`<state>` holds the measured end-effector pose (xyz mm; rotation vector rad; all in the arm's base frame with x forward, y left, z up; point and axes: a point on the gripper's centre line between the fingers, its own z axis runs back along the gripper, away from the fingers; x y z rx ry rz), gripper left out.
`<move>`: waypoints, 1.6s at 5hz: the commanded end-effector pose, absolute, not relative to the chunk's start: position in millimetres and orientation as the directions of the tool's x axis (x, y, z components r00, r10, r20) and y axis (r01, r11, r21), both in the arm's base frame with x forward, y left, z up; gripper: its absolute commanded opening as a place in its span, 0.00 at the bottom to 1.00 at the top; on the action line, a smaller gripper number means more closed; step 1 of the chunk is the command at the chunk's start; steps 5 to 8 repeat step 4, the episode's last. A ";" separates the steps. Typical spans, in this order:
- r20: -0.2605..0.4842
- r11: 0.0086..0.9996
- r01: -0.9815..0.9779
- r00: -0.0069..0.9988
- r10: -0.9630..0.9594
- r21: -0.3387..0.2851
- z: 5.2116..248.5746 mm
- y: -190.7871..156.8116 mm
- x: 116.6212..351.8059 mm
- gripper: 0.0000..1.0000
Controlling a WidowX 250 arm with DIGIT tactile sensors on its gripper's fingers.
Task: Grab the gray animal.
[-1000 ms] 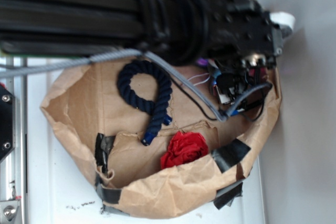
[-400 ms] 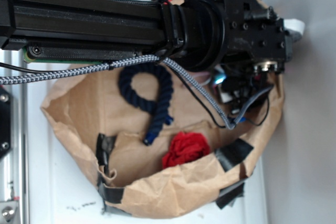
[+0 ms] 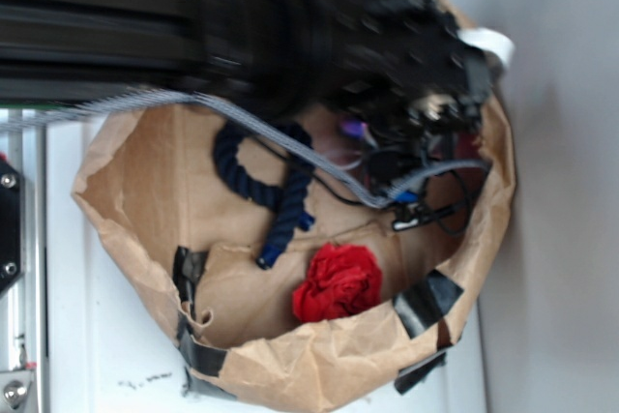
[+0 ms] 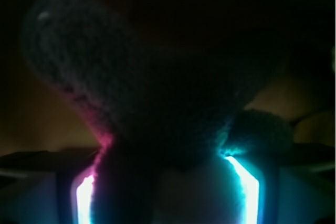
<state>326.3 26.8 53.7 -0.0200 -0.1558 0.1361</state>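
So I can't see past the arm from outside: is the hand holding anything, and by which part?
Probably the gray animal: in the wrist view dark fuzzy plush fills the space between the hand's lit pads. Which part is gripped cannot be told.

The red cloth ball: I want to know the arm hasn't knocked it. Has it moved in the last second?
No. The red cloth ball sits just left of the black tape patch on the paper bag's rim, as before.

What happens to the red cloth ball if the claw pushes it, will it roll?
The red cloth ball looks crumpled and folded, so it would probably squash and slide, not roll far. It sits against the paper wall, which would likely stop it.
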 end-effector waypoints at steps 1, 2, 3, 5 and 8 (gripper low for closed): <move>0.124 0.981 0.119 0.987 -0.100 -0.155 98.6 20.1 273.4 0.00; 0.036 0.970 0.201 0.980 -0.198 -0.138 101.9 11.5 258.3 0.00; 0.022 0.976 0.185 0.983 -0.183 -0.114 100.3 10.4 259.7 0.00; 0.021 0.994 0.107 0.994 -0.107 0.013 97.3 7.6 264.5 0.00; 0.021 0.994 0.107 0.994 -0.107 0.013 97.3 7.6 264.5 0.00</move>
